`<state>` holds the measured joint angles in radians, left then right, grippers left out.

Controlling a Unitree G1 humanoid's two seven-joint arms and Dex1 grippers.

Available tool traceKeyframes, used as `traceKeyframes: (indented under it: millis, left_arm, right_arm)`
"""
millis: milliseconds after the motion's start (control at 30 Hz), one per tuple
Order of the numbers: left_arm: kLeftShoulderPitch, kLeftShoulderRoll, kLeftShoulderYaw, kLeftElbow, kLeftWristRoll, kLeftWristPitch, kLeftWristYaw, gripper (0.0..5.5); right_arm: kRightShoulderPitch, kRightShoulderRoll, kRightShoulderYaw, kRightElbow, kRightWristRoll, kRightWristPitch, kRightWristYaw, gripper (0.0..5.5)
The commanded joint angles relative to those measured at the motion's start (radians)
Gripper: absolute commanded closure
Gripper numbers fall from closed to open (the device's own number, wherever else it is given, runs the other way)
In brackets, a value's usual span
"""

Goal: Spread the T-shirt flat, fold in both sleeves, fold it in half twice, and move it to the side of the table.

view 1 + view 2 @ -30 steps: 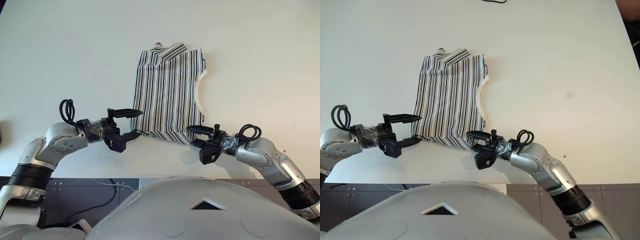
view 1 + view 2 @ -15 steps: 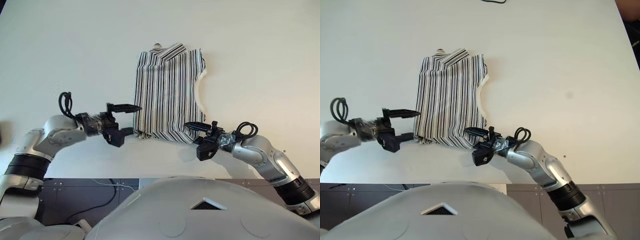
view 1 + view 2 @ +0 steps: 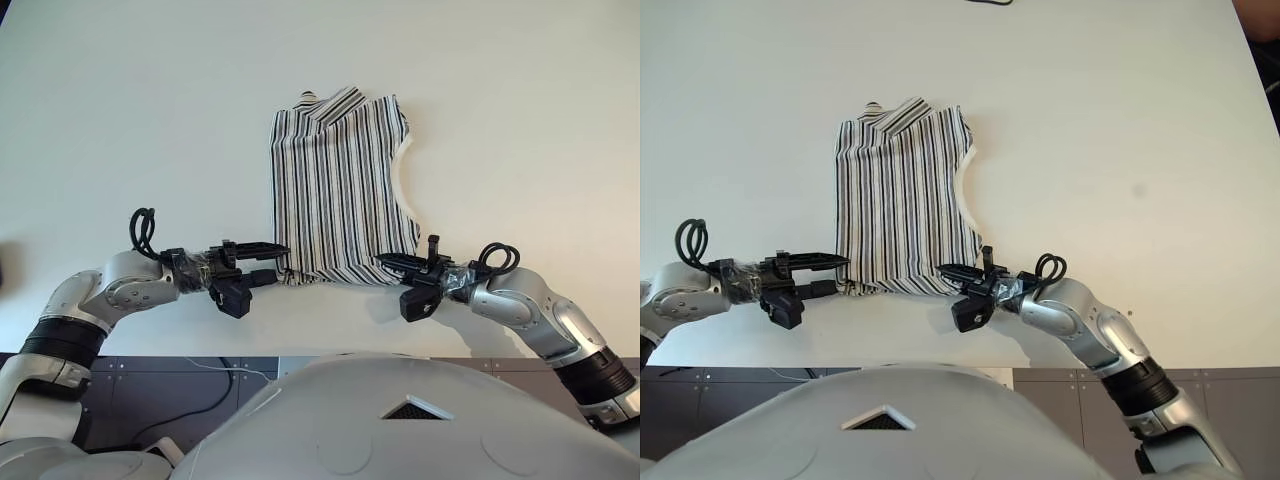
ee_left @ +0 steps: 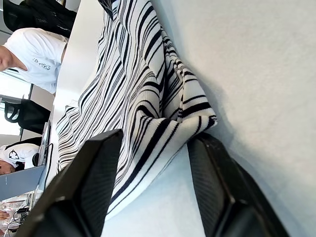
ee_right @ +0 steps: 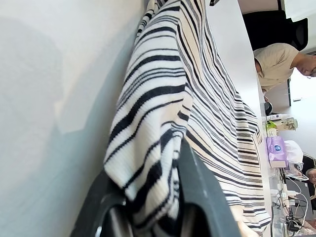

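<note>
A faint grey smudge (image 3: 1137, 188) marks the right half of the table (image 3: 1160, 90); a black cable (image 3: 987, 2) lies at the table's far edge.

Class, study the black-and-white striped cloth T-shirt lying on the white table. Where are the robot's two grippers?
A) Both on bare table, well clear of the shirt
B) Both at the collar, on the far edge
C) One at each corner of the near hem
C: the left gripper and the right gripper each sit at a near hem corner of the black-and-white striped T-shirt, which lies on the white table.
</note>
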<state>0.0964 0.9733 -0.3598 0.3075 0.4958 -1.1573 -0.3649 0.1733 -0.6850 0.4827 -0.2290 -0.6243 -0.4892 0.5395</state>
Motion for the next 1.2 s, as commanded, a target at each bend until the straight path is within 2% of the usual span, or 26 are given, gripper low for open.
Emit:
traceKeyframes:
  millis: [33,100,267,400,533,600,667,767,867,967,1033,1100,1200]
  left_arm:
    - [0.097,-0.005,-0.006,0.006,0.185,0.008,0.045,3.79]
    - [0.106,-0.011,-0.006,-0.002,0.222,0.000,0.081,4.20]
    - [0.087,-0.031,-0.021,-0.004,0.253,-0.009,0.104,4.69]
    - [0.072,-0.009,-0.032,0.036,0.193,-0.007,0.070,5.06]
    - [0.049,0.014,-0.056,0.013,-0.109,0.096,-0.053,5.32]
    - [0.066,0.052,-0.082,-0.104,-0.365,0.241,-0.182,5.38]
    - [0.113,0.102,-0.083,-0.217,-0.474,0.306,-0.253,5.40]
    - [0.259,0.188,-0.053,-0.413,-0.640,0.448,-0.313,5.40]
    - [0.295,0.218,0.018,-0.526,-0.920,0.683,-0.371,5.40]
    - [0.193,0.142,0.099,-0.581,-1.107,0.911,-0.343,5.40]
    - [0.014,0.034,0.122,-0.541,-1.159,1.079,-0.284,5.40]
    - [-0.167,-0.087,0.085,-0.411,-1.053,1.151,-0.263,5.40]
    - [-0.353,-0.255,-0.003,-0.108,-0.843,1.128,-0.274,5.40]
  right_arm:
    - [-0.001,-0.023,-0.026,0.008,0.026,-0.010,0.001,5.37]
    - [-0.004,-0.011,-0.023,0.007,0.029,-0.013,0.002,5.40]
    - [-0.004,0.024,-0.022,-0.018,0.058,0.012,0.011,5.40]
    - [0.021,0.002,-0.042,-0.028,0.147,0.045,0.055,5.40]
    - [0.053,-0.019,-0.092,-0.069,0.306,0.122,0.118,5.40]
    - [0.079,-0.047,-0.131,-0.134,0.454,0.210,0.188,5.40]
    - [0.111,-0.088,-0.157,-0.210,0.603,0.302,0.265,5.40]
    - [0.202,-0.156,-0.183,-0.348,0.801,0.432,0.348,5.40]
    - [0.168,-0.133,-0.281,-0.417,1.019,0.641,0.299,5.40]
    - [-0.014,-0.068,-0.363,-0.327,1.137,0.841,0.201,5.40]
    - [-0.191,0.006,-0.373,-0.196,1.164,0.945,0.140,5.40]
    - [-0.328,0.076,-0.341,-0.039,1.118,0.975,0.112,5.40]
    - [-0.474,0.183,-0.252,0.246,0.992,0.914,0.110,5.40]
